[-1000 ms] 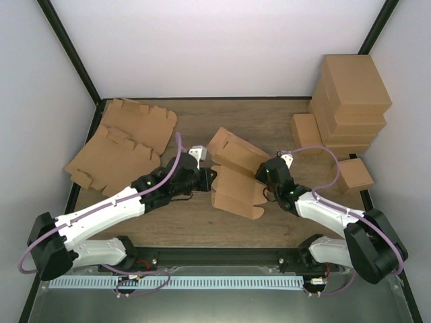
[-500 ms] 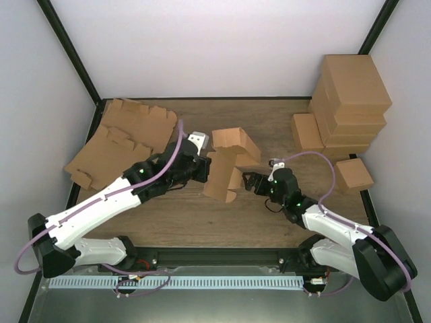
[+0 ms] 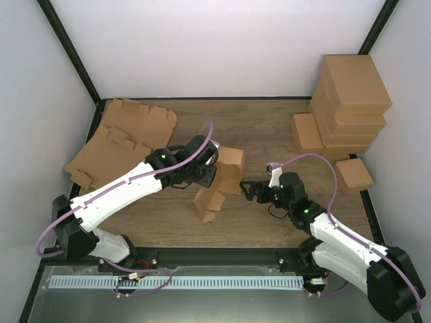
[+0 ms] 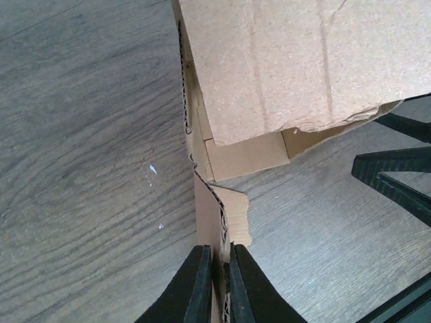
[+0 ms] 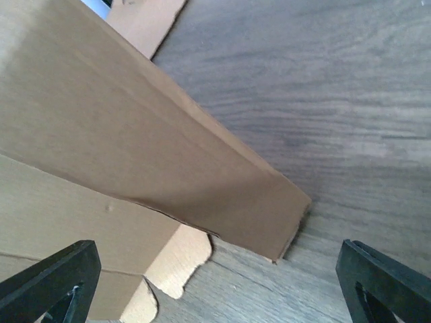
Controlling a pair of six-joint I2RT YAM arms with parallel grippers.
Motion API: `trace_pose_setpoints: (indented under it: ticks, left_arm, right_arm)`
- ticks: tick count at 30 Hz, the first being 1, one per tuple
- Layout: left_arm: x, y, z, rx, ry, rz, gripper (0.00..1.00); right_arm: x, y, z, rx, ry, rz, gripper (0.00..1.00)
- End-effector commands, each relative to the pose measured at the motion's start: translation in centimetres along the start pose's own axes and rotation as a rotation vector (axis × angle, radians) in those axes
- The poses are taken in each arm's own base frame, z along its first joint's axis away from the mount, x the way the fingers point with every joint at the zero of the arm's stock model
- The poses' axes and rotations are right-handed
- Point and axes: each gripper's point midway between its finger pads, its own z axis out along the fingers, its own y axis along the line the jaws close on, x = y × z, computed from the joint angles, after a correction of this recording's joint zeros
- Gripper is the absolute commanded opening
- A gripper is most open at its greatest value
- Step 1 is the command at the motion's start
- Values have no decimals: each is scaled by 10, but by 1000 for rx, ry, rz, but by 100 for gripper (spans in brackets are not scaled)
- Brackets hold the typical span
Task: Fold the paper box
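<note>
Left wrist: left gripper clamps a thin panel edge of the box, standing half-folded mid table. The right gripper gapes wide beside it, holding nothing. Risk: one-edge pinch may let the box swing, sag or spring open.

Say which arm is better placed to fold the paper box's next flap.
Probably right: the right gripper stands open beside the paper box, while the left gripper pinches its panel edge.
</note>
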Motion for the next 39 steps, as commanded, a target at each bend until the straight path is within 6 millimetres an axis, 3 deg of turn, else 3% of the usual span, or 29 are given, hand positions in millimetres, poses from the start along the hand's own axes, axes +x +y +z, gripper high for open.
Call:
trace_pose_setpoints:
  ticks: [1,3,6,8,11,15,18,20,22,23,24,25,26,32,39]
  left_arm:
    - [2,-6,2,31,12,-3,12]
    - [-2,-9,-1,52,-12,-17,40]
    - [-15,-18,-21,129,-81,-39,69]
    - [-27,-21,-40,190,-141,-69,79]
    - [-42,-8,-70,273,-225,-141,80]
    - [-47,47,-82,236,-279,-270,75]
    - [-31,89,-64,146,-254,-374,66]
    - [-15,111,-41,122,-212,-459,52]
    - [2,121,-12,143,-175,-529,23]
    - [8,122,1,159,-162,-546,10]
    - [16,121,15,171,-145,-560,4]
    - [22,119,26,189,-132,-566,4]
    - [27,116,37,220,-122,-568,4]
    - [49,99,94,309,-22,-594,4]
    - [53,72,134,310,51,-556,4]
  right_arm:
    - [18,-13,4,41,64,33,99]
    - [21,-15,8,45,79,53,98]
    - [25,-20,11,65,97,82,95]
    - [27,-24,12,83,101,95,94]
    - [28,-29,10,110,92,97,92]
    - [29,-32,5,120,74,99,91]
    - [30,-38,3,152,68,118,85]
    - [29,-44,2,195,73,142,75]
    - [29,-51,3,248,88,164,51]
    - [29,-54,4,276,98,178,36]
    - [30,-57,5,302,109,190,19]
    - [31,-57,7,304,119,199,6]
    - [32,-57,9,301,131,203,1]
    - [32,-48,28,252,170,241,1]
    - [42,-62,48,323,239,278,1]
